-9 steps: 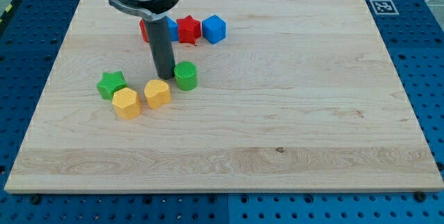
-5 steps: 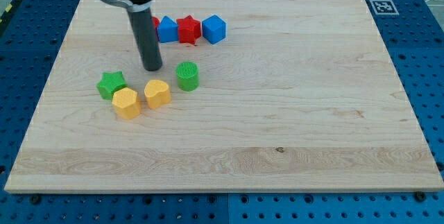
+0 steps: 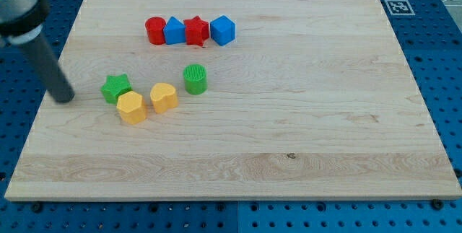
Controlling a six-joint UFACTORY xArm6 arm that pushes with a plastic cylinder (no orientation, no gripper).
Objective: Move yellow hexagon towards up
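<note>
The yellow hexagon lies on the wooden board at the view's left, just below and right of the green star. A yellow heart-shaped block sits right of the hexagon. A green cylinder stands further right. My tip is on the board left of the green star, well left of the yellow hexagon, touching no block.
Near the view's top a row holds a red cylinder, a blue block, a red star and a blue cube. A marker tag sits at the board's top right corner.
My tip has swept from beside the green cylinder, above the yellow heart, leftward and down to the board's left side. No block has moved.
</note>
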